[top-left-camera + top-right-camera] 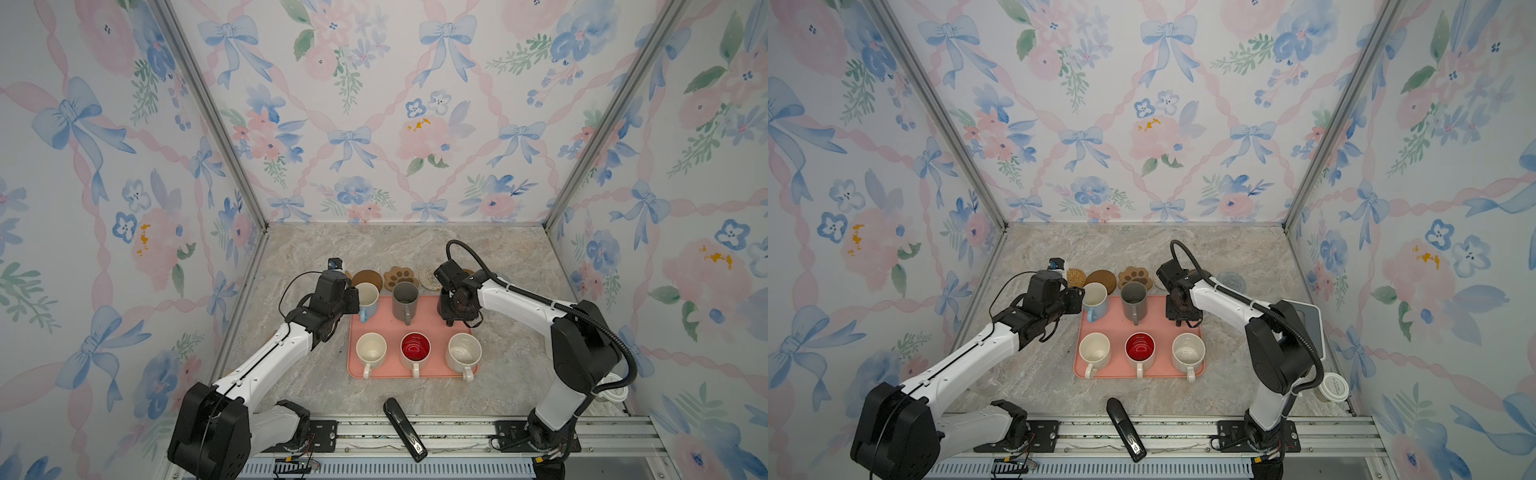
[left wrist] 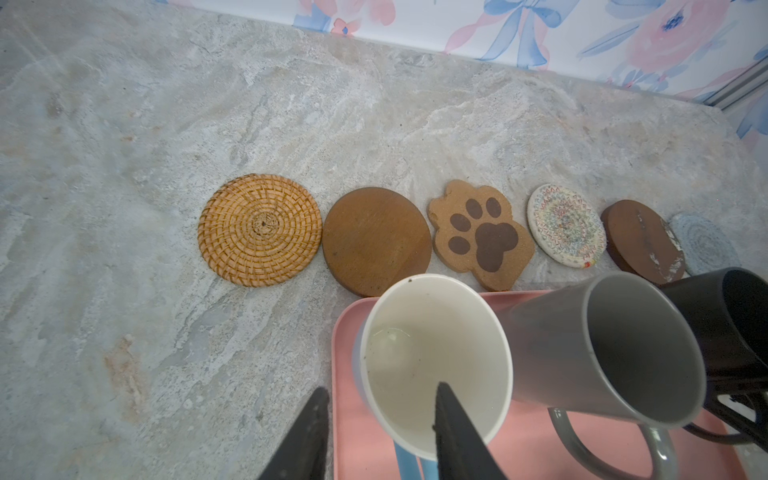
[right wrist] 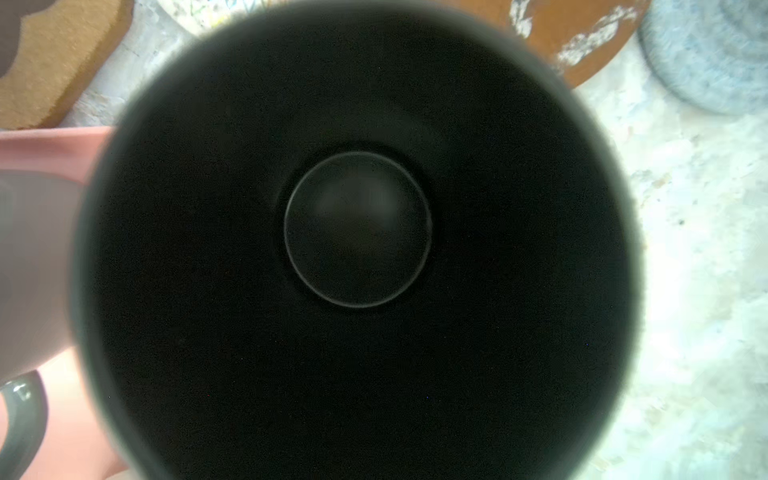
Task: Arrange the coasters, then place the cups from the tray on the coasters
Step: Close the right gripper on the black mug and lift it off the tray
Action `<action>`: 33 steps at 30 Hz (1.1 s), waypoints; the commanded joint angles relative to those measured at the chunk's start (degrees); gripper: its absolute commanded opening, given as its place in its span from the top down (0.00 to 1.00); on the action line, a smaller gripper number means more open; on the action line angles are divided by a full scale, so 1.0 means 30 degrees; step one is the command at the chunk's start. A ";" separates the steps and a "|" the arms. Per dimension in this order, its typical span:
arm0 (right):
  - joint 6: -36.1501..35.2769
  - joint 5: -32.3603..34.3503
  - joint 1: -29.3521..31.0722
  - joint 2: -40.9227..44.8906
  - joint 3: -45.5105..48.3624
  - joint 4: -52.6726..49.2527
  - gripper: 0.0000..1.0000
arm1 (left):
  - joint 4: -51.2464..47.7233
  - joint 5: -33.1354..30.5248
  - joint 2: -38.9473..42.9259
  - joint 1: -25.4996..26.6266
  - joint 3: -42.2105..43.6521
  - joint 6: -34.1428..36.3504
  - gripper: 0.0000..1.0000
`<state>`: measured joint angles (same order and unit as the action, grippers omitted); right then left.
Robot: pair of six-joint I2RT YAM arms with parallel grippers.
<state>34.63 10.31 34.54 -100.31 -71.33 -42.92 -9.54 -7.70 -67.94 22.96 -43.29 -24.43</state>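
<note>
Desk [image 1: 415,249]: marbled stone top, closed in by flowered walls on three sides.

Tray [image 1: 430,324]: pink, laid flat at mid-desk. Six cups are ranged on it in two rows of three.

Left tool [image 2: 382,386]: jaws are held moderately apart, above and just left of the light blue cup [image 2: 415,353] at the tray's far left. Both fingers are outside the cup. Nothing is gripped.

Right tool [image 1: 457,318]: found directly over the black cup [image 3: 357,228] at the tray's far right. Its fingers are hidden, so wide or narrow cannot be told.

Grey cup [image 1: 405,299]: stood between those two. Near row, left to right: cream cup [image 1: 371,348], red-lined cup [image 1: 415,347], speckled cup [image 1: 464,351].

Coasters: six are laid in a row on the desk, just beyond the tray's far edge. In order: rattan coaster [image 2: 259,230], brown round coaster [image 2: 376,241], paw coaster [image 2: 482,235], cream crochet coaster [image 2: 566,226], second brown coaster [image 2: 640,241], pale blue coaster [image 2: 704,245].
</note>
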 commanded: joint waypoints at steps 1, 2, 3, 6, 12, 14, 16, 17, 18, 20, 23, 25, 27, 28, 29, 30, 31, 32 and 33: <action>0.0087 0.0285 -0.0267 -0.0473 -0.0612 0.0287 0.59 | -0.0158 -0.0178 -0.0028 0.0116 -0.0190 0.0358 0.61; 0.0087 0.0299 -0.0265 -0.0488 -0.0627 0.0272 0.60 | -0.0133 -0.0186 -0.0031 0.0112 -0.0190 0.0371 0.61; 0.0087 0.0322 -0.0294 -0.0486 -0.0613 0.0271 0.62 | -0.0145 -0.0189 -0.0057 0.0112 -0.0164 0.0356 0.61; 0.0058 0.0344 -0.0397 -0.0618 -0.0711 0.0243 0.67 | -0.0140 -0.0158 -0.0129 0.0126 -0.0223 0.0350 0.61; -0.0147 0.0483 -0.0411 -0.1110 -0.1117 -0.0160 0.76 | -0.0157 -0.0156 -0.0130 0.0132 -0.0249 0.0352 0.61; -0.0148 0.0491 -0.0426 -0.1155 -0.1103 -0.0163 0.80 | -0.0145 -0.0156 -0.0137 0.0129 -0.0277 0.0365 0.61; -0.0175 0.0545 -0.0441 -0.1198 -0.1080 -0.0211 0.85 | -0.0157 -0.0157 -0.0137 0.0127 -0.0272 0.0364 0.61; -0.0177 0.0575 -0.0441 -0.1191 -0.1092 -0.0251 0.88 | -0.0152 -0.0159 -0.0120 0.0112 -0.0268 0.0351 0.61; -0.0218 0.0593 -0.0441 -0.1188 -0.1072 -0.0283 0.91 | -0.0131 -0.0157 -0.0144 0.0130 -0.0275 0.0377 0.61; -0.0220 0.0707 -0.0441 -0.1147 -0.1042 -0.0343 1.00 | -0.0143 -0.0157 -0.0145 0.0110 -0.0277 0.0355 0.61; -0.0348 0.0863 -0.0441 -0.0917 -0.0979 -0.0284 1.00 | -0.0143 -0.0158 -0.0138 0.0110 -0.0252 0.0371 0.61; -0.0543 0.1103 -0.0368 -0.0633 -0.0926 -0.0205 1.00 | -0.0153 -0.0164 -0.0130 0.0111 -0.0265 0.0350 0.61; -0.0840 0.1377 -0.0240 -0.0201 -0.0855 0.0047 1.00 | -0.0155 -0.0156 -0.0129 0.0114 -0.0249 0.0326 0.61; -0.0958 0.1484 -0.0179 0.0062 -0.0803 0.0192 1.00 | -0.0159 -0.0178 -0.0144 0.0117 -0.0249 0.0335 0.61; -0.1133 0.1515 -0.0126 0.0289 -0.0776 0.0360 1.00 | -0.0142 -0.0157 -0.0136 0.0118 -0.0247 0.0348 0.61; -0.1248 0.1516 -0.0105 0.0510 -0.0713 0.0545 1.00 | -0.0152 -0.0197 -0.0145 0.0115 -0.0247 0.0301 0.61; -0.1365 0.1515 -0.0090 0.0742 -0.0687 0.0678 1.00 | -0.0148 -0.0157 -0.0144 0.0110 -0.0234 0.0280 0.61; -0.1522 0.1485 -0.0089 0.0896 -0.0644 0.0789 1.00 | -0.0159 -0.0156 -0.0144 0.0111 -0.0226 0.0266 0.61; -0.1628 0.1501 -0.0089 0.1027 -0.0667 0.0827 1.00 | -0.0139 -0.0164 -0.0144 0.0118 -0.0205 0.0247 0.61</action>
<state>31.62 12.08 34.22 -101.01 -72.99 -43.48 -9.54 -7.70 -67.94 22.96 -43.29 -24.23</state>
